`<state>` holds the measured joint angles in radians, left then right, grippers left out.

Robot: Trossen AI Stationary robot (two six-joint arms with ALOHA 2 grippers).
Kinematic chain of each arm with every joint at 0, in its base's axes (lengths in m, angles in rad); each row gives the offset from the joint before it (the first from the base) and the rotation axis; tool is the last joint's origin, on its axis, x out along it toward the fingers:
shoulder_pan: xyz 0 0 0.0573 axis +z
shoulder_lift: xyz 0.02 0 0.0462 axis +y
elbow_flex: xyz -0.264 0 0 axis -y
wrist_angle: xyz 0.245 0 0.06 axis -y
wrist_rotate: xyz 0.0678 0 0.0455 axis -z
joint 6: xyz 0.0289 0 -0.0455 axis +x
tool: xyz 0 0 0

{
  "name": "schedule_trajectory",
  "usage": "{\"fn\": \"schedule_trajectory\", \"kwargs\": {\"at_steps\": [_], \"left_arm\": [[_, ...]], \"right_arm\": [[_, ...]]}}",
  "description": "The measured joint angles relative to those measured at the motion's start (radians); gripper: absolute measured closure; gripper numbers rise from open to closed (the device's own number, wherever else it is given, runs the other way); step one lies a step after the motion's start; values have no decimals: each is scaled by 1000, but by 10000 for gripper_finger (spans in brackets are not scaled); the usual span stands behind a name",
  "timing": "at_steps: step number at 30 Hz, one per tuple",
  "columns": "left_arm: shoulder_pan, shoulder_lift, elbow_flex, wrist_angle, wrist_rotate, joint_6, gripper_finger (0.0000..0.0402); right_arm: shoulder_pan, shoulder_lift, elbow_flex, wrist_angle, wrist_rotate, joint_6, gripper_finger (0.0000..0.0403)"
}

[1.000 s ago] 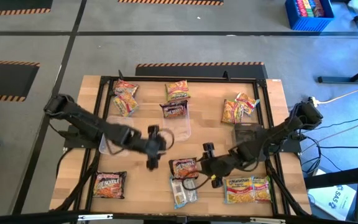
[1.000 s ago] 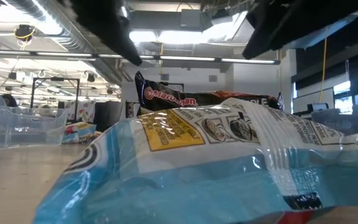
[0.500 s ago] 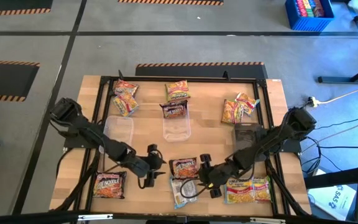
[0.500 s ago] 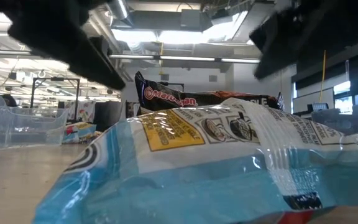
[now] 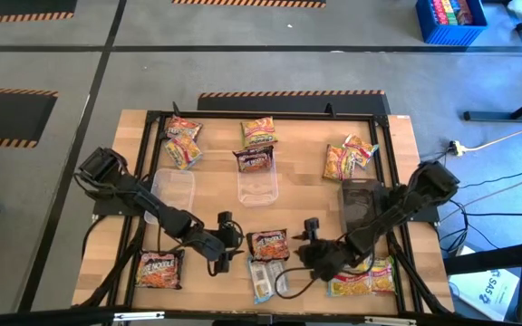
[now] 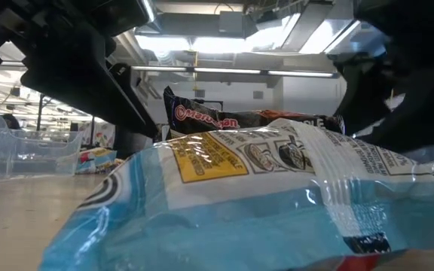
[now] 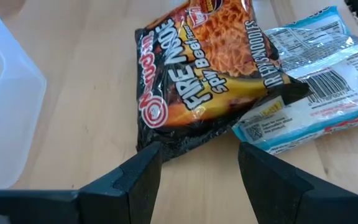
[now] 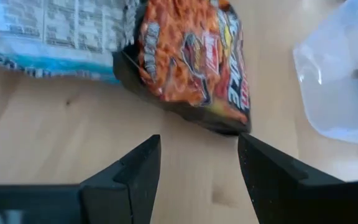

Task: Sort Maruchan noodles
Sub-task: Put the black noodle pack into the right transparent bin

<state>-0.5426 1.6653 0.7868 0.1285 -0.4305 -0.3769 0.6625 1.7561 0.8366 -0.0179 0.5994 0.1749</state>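
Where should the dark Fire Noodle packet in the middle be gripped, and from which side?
Probably its bare left edge, from the left gripper's side. The dark packet lies flat, and its near end rests on the blue packet, so that end is crowded. The open fingers are still above and short of a free corner.

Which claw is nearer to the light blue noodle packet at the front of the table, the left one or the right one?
Right, but only slightly. The right claw is open beside the light blue packet toward the robot's right. The left claw is open too, toward its left, a little farther off.
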Motion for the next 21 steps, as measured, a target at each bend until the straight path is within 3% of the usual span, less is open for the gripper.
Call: {"fn": "schedule_trajectory", "kwargs": {"at_steps": [7,21], "left_arm": [[6,9,0,0,5,-8,195],[38,168,0,186,30,-3,195]], "right_arm": [[-2,48,-73,265,37,-102,205],[-24,130,-64,446,62,-260,205]]}}
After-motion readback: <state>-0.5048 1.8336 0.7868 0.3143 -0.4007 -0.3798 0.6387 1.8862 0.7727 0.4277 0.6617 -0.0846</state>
